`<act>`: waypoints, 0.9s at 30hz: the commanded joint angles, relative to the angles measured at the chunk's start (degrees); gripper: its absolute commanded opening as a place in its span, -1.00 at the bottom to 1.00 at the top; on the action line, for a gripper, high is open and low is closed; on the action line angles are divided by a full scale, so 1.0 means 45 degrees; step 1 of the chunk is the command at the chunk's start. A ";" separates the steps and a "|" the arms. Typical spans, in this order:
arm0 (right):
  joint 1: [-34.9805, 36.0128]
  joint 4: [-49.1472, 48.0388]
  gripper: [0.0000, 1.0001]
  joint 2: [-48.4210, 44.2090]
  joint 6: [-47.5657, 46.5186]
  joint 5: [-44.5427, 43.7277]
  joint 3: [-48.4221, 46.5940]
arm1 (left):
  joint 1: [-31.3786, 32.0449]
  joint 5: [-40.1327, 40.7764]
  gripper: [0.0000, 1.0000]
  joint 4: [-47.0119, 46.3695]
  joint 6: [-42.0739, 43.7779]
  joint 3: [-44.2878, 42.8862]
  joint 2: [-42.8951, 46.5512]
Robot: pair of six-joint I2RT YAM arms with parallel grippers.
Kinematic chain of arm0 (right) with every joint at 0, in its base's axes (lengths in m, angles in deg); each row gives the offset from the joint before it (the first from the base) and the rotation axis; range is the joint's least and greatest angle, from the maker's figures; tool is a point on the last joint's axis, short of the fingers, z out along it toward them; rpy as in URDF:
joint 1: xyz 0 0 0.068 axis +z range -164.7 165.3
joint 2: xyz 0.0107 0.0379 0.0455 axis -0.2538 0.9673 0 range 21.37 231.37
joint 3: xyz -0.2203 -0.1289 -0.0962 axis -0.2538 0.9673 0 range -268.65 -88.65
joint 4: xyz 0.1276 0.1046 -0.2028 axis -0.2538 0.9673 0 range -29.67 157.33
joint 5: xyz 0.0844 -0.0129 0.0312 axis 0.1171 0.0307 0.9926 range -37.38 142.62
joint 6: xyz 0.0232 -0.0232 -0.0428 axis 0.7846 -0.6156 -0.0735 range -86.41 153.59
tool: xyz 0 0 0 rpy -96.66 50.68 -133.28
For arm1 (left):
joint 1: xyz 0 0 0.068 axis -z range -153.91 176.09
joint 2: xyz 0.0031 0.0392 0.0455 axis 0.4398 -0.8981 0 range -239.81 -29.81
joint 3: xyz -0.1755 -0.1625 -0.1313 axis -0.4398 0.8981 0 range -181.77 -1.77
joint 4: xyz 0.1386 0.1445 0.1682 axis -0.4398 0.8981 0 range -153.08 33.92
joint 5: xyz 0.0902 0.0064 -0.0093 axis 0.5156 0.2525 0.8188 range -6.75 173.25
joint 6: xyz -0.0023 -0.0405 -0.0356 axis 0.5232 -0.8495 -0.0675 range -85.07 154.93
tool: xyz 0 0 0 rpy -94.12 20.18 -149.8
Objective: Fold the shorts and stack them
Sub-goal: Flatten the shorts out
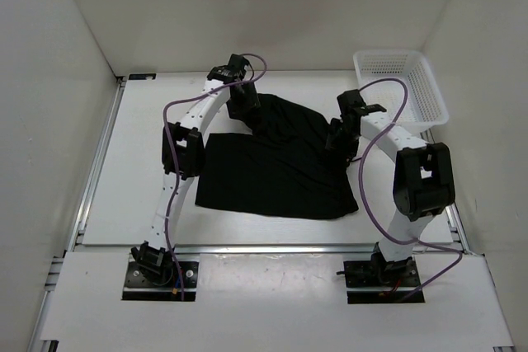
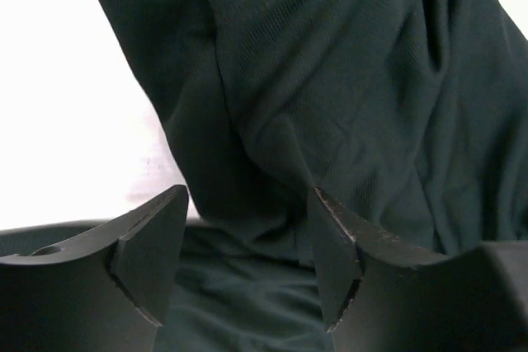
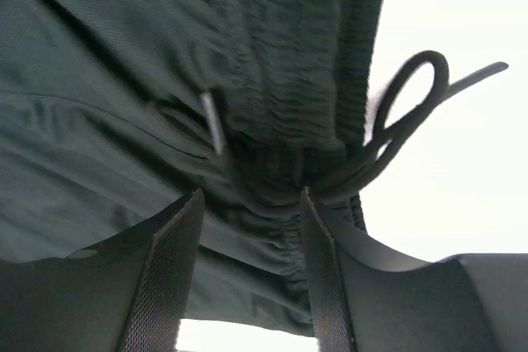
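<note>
The black shorts [image 1: 280, 175] lie spread in the middle of the table, and their far part rises in a ridge between my two grippers. My left gripper [image 1: 246, 109] is at the far left end of that ridge. In the left wrist view [image 2: 247, 257] its jaws stand partly apart with dark fabric [image 2: 346, 80] bunched between them. My right gripper [image 1: 338, 133] is at the right end. In the right wrist view [image 3: 252, 237] its jaws stand apart at the gathered waistband [image 3: 272, 121], and the drawstring loop [image 3: 412, 96] hangs beside it.
A white plastic basket [image 1: 402, 86] stands at the back right corner, just beyond the right arm. Purple cables loop over both arms. White walls enclose the table on the left, back and right.
</note>
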 commanded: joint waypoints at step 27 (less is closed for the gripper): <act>-0.0141 -0.1294 -1.00 0.0889 0.0615 0.0215 0.0765 | -0.1989 0.1000 -0.80 -0.0153 0.1169 0.3704 0.4500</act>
